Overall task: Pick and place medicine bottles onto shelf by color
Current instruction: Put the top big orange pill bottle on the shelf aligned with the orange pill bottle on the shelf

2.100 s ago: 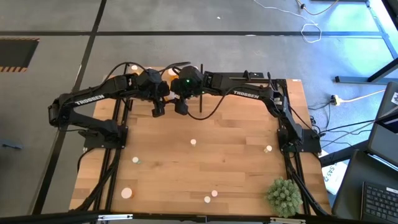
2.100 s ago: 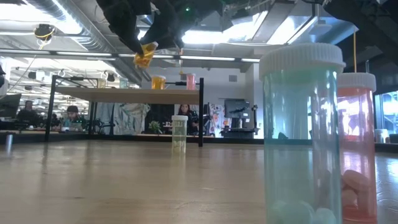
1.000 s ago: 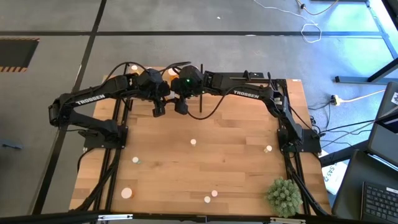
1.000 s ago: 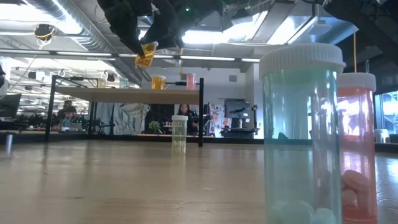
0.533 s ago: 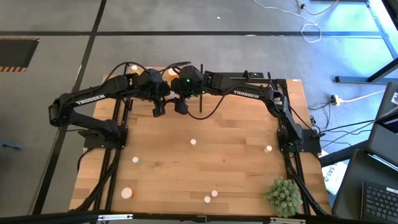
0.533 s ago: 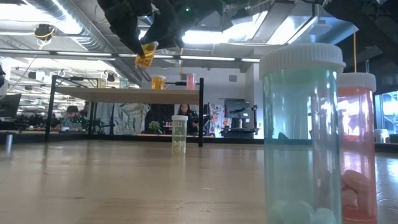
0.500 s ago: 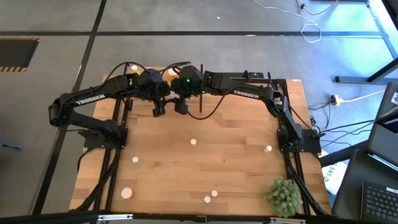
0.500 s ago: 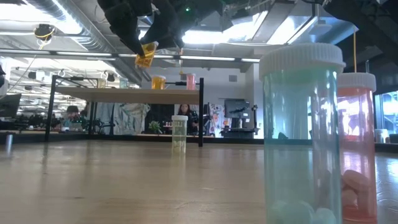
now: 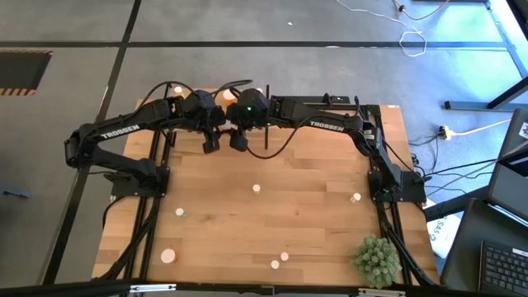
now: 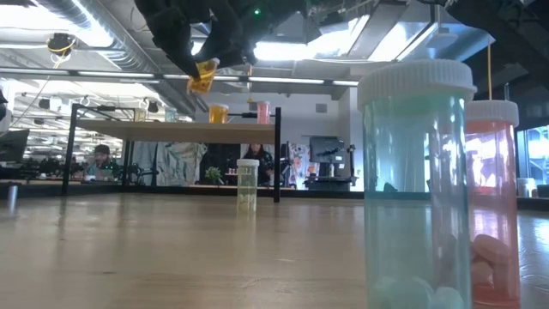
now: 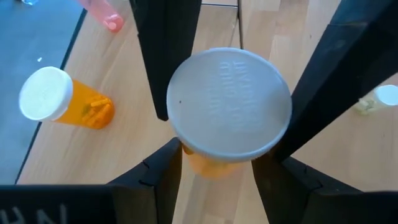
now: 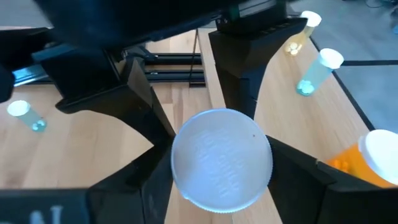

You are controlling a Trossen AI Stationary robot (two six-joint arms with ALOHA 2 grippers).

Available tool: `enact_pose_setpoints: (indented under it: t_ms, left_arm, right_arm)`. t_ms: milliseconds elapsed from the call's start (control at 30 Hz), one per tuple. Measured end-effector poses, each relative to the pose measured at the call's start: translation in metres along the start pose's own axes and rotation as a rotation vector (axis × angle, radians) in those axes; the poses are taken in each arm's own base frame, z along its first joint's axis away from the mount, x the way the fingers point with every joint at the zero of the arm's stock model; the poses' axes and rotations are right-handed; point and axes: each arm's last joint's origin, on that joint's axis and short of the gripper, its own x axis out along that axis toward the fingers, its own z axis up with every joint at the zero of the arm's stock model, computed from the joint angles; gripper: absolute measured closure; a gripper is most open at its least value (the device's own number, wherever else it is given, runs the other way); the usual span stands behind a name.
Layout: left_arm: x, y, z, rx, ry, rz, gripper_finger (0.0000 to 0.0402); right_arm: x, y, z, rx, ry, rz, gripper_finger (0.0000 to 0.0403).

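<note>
Your left pincer (image 11: 214, 165) pinches an orange bottle (image 10: 202, 75) above the shelf (image 10: 171, 129), while your right pincer (image 12: 217, 177) is around the same white-capped bottle (image 12: 221, 159).

The right gripper (image 9: 238, 141) has edged slightly toward the left gripper (image 9: 209, 143) above the shelf (image 9: 272, 140).
</note>
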Motion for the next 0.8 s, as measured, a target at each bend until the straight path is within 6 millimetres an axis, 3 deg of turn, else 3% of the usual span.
enact_pose_setpoints:
  t_ms: [433, 800]
  left_arm:
    - [0.0001, -0.0002, 0.0008, -0.008, -0.009, -0.007, 0.0228]
    - [0.0001, 0.0003, 0.0006, -0.006, -0.004, 0.016, 0.0228]
  right_arm:
    - [-0.0002, -0.0015, 0.0000, 0.001, 0.002, -0.019, 0.0146]
    - [-0.0001, -0.0021, -0.0003, -0.002, 0.003, -0.023, 0.0142]
